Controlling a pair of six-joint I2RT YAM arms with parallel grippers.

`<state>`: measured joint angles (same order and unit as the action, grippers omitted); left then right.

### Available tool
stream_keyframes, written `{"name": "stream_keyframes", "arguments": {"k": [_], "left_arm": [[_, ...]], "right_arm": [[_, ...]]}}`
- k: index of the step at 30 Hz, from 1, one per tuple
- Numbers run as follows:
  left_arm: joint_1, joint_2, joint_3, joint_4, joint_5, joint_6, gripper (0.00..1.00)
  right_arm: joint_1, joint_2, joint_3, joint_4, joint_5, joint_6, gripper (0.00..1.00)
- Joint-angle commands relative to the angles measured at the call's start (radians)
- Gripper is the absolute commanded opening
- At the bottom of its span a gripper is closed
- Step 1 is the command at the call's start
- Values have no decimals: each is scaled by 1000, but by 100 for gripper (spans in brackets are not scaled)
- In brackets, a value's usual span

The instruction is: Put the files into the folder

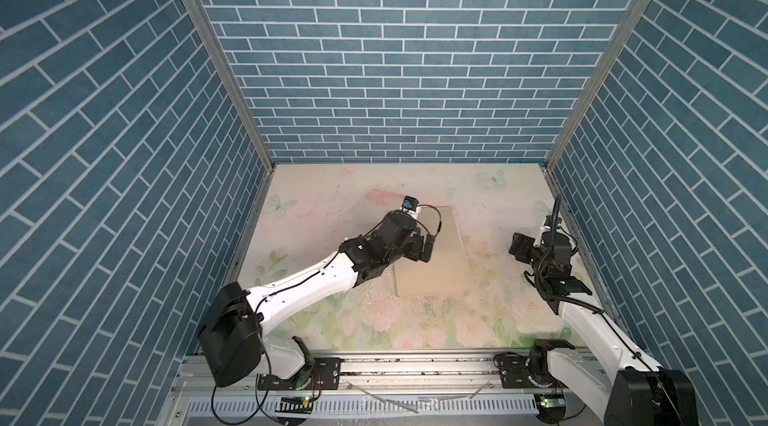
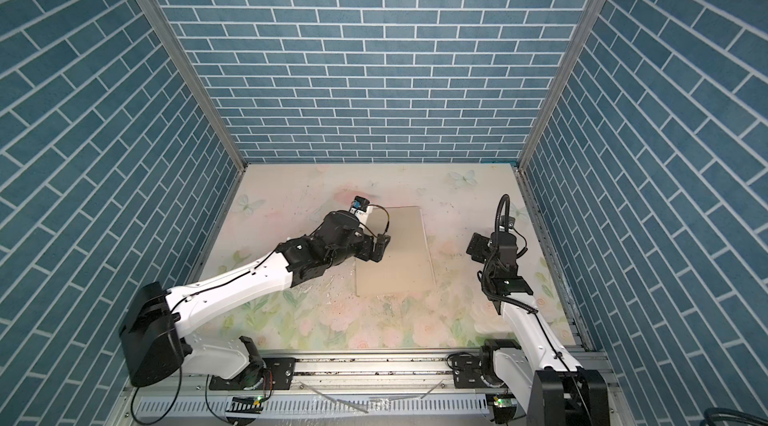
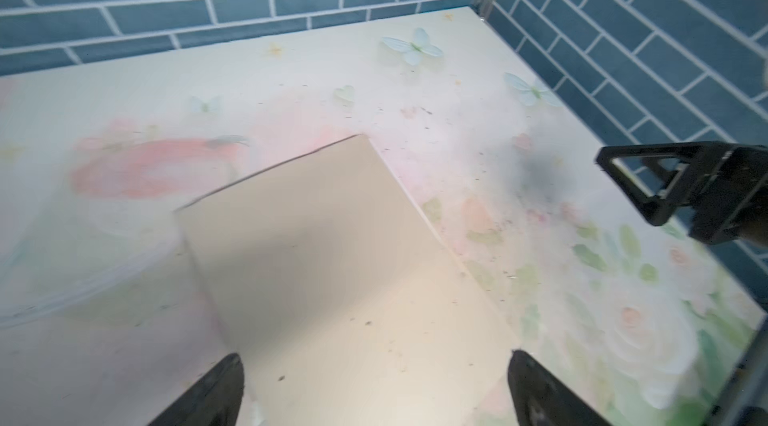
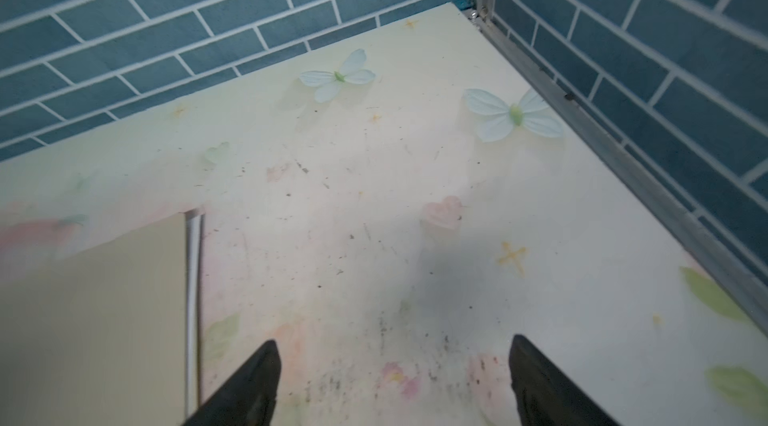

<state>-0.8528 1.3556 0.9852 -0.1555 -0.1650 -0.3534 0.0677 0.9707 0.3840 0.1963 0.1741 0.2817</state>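
The beige folder (image 1: 442, 266) (image 2: 401, 261) lies flat and closed on the floral tabletop, a little right of centre in both top views. My left gripper (image 1: 428, 250) (image 2: 380, 251) hovers over the folder's left edge, open, with nothing between its fingers; in the left wrist view the folder (image 3: 332, 261) fills the gap ahead of the left gripper (image 3: 374, 357). My right gripper (image 1: 521, 247) (image 2: 478, 247) (image 4: 392, 340) stands open and empty to the right of the folder (image 4: 91, 311), apart from it. A thin white strip (image 4: 193, 278) runs along the folder's edge. The files do not show as sheets.
Blue brick-pattern walls (image 1: 415, 70) close in the table on three sides. A metal rail (image 4: 623, 162) runs along the right edge, close to the right arm. The arms' bases sit on an aluminium rail (image 1: 415, 365) at the front. The tabletop (image 1: 415, 320) carries scuffs and specks.
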Motion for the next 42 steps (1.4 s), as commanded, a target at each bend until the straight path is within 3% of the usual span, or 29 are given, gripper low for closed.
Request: {"name": "stream_keyframes", "arguments": {"k": [1, 6, 13, 15, 18, 21, 27, 32, 36, 42], "left_arm": [[70, -57, -84, 0, -114, 55, 100], [145, -153, -169, -46, -195, 79, 100], [187, -235, -295, -23, -307, 81, 100], [203, -250, -312, -37, -326, 85, 100], [229, -271, -310, -42, -347, 111, 100], [249, -283, -303, -51, -366, 145, 100], [312, -312, -351, -4, -529, 245, 100], [454, -343, -410, 153, -466, 343, 100], [527, -306, -480, 355, -467, 476, 100], [691, -201, -631, 686, -262, 514, 100]], "right_arm": [[-6, 58, -64, 286, 112, -160, 88], [-13, 299, -119, 618, 144, -186, 88], [-36, 512, -43, 738, 71, -250, 88], [-51, 508, -24, 683, 36, -234, 88], [-68, 582, -32, 769, -26, -243, 89], [-72, 569, -9, 696, -57, -243, 89], [-86, 575, 1, 694, -78, -230, 90], [-88, 572, 3, 683, -78, -229, 99], [-87, 572, 2, 686, -80, -230, 99], [-89, 572, 1, 685, -80, -230, 99]]}}
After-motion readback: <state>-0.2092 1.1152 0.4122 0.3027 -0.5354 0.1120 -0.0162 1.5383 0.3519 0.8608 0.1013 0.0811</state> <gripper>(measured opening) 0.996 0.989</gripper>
